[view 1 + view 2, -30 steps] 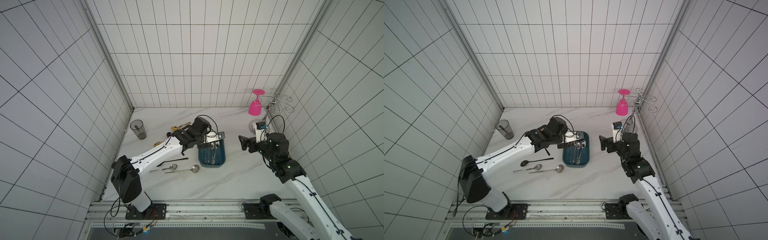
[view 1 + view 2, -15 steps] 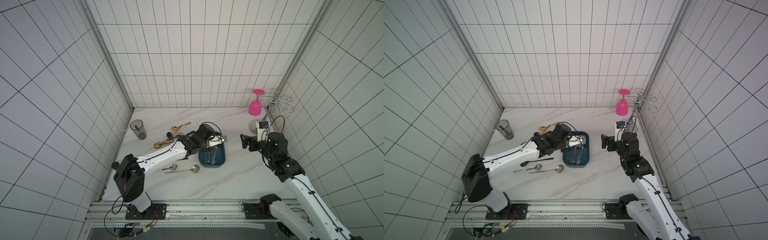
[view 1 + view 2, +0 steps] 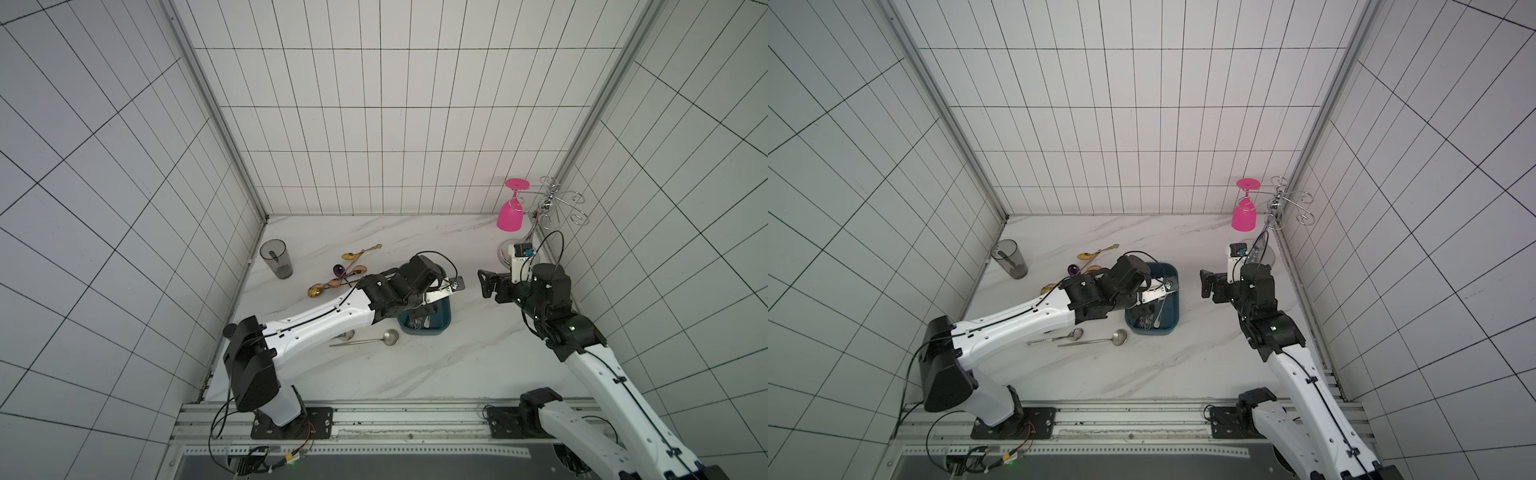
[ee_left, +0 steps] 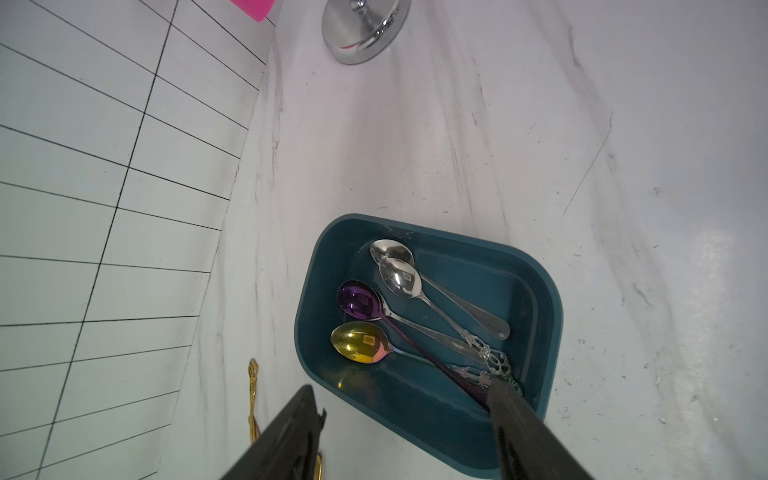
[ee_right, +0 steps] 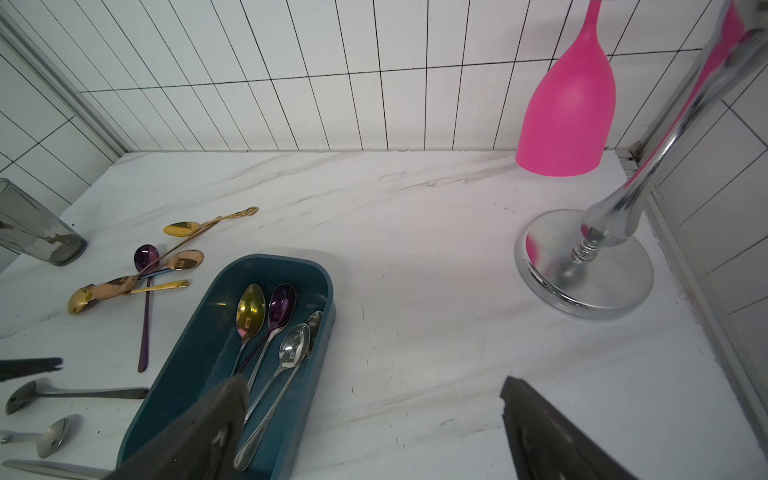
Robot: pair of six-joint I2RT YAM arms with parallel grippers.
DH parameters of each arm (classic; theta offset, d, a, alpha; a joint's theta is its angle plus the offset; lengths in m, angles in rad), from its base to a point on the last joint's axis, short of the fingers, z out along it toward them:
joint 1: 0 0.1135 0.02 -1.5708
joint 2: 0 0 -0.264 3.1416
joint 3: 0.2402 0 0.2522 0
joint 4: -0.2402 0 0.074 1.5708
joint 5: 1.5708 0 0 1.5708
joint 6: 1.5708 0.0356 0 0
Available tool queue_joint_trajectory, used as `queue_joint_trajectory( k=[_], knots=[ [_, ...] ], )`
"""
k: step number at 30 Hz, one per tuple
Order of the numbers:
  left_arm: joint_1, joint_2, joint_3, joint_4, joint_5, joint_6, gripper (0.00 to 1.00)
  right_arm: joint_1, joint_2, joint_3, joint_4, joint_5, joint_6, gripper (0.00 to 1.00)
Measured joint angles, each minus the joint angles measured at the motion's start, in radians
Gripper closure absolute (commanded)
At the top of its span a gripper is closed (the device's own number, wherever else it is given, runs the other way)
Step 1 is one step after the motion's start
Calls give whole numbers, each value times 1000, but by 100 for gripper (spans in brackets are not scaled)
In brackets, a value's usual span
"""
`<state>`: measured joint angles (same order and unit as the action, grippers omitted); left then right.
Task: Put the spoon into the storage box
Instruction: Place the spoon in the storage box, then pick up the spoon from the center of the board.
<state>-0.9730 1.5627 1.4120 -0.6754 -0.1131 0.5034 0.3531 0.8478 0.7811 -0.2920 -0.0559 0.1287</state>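
1. left gripper hangs over the dark teal shallow plastic storage box. its jaws were clenched a second ago and now stand apart with nothing between them.
2. judgement: a spoon has just been let go into the box.
3. four spoons lie inside, bowls toward the back wall:
   - plain silver spoon
   - silver spoon with ornate handle
   - purple-bowled spoon
   - gold iridescent spoon
4. i cannot tell which one dropped just now. the purple one's dark handle ends against one finger.
5. right gripper waits beside the box, jaws wide and empty, same as before.
6. left on the white marble table: a cluster of gold and purple spoons to the box's left, and two silver spoons toward the front.
7. judgement: if every spoon must go in, the task is only part done. the next move is to lift clear of the box rim and fetch another.
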Motion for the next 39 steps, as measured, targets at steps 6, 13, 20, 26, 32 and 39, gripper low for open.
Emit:
queue_joint_trajectory(
  k=[6,13,20,26,32,39],
  knots=[
    [127,-79,56,-53,106,-138,17,119,101,26,-68,-9,-77,1],
    [334,-120,58,-90,200,-228,5,305,245,143,-172,-21,-168,10],
    [548,-185,31,-95,338,-247,1,416,444,307,-278,-64,-223,16],
    [628,-256,-31,-172,388,-145,3,439,490,328,-310,-91,-242,13],
    [631,-326,-109,-344,375,43,5,424,455,327,-309,-77,-250,9],
    [640,-368,-255,-512,320,216,12,321,338,303,-283,-69,-241,6]
  ],
)
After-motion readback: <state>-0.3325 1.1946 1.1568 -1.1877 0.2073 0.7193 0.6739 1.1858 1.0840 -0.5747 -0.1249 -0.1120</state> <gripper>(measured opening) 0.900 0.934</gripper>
